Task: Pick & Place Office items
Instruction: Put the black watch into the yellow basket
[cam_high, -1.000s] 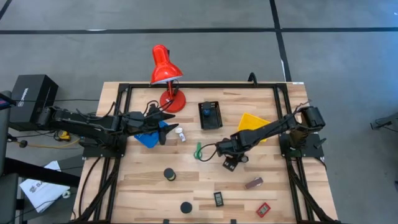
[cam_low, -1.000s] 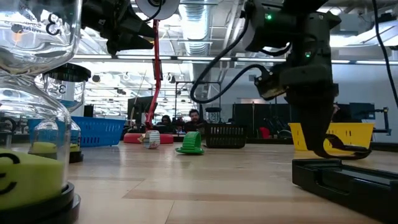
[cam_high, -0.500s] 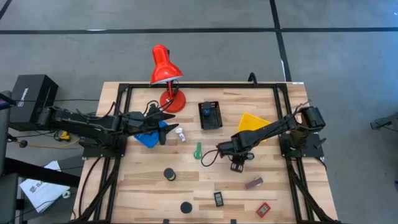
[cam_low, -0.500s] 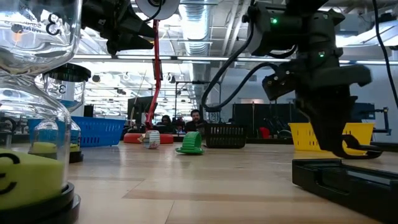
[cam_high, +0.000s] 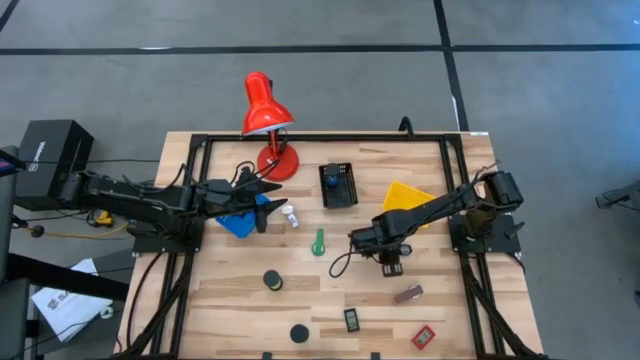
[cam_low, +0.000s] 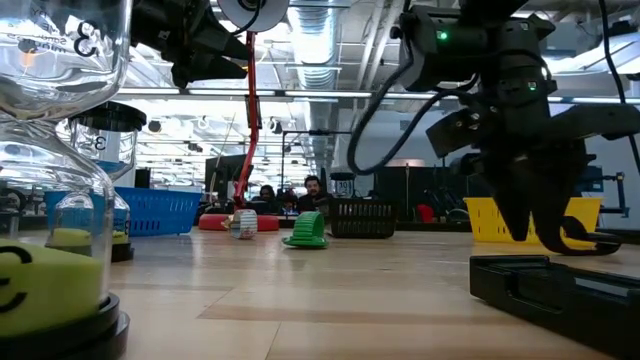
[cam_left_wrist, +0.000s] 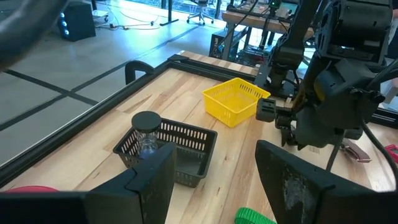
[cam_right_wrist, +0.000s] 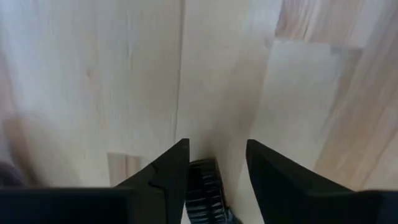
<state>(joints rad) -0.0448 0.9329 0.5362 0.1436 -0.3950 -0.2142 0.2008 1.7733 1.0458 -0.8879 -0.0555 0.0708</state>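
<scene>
Your black basket (cam_high: 338, 186) at the far middle of the table holds a small clear jar with a dark cap (cam_left_wrist: 147, 129); the yellow bin (cam_high: 405, 200) looks bare inside. The left gripper (cam_high: 268, 207) waits over the blue bin (cam_high: 237, 222), fingers parted. Your right gripper (cam_high: 391, 263), jaws closing around a black ribbed piece (cam_right_wrist: 203, 190), has swung right since a second ago, away from the green stick (cam_high: 319, 241).

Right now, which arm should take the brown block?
Right. The right gripper hangs near the brown block; the left gripper sits across the table by the red lamp.
</scene>
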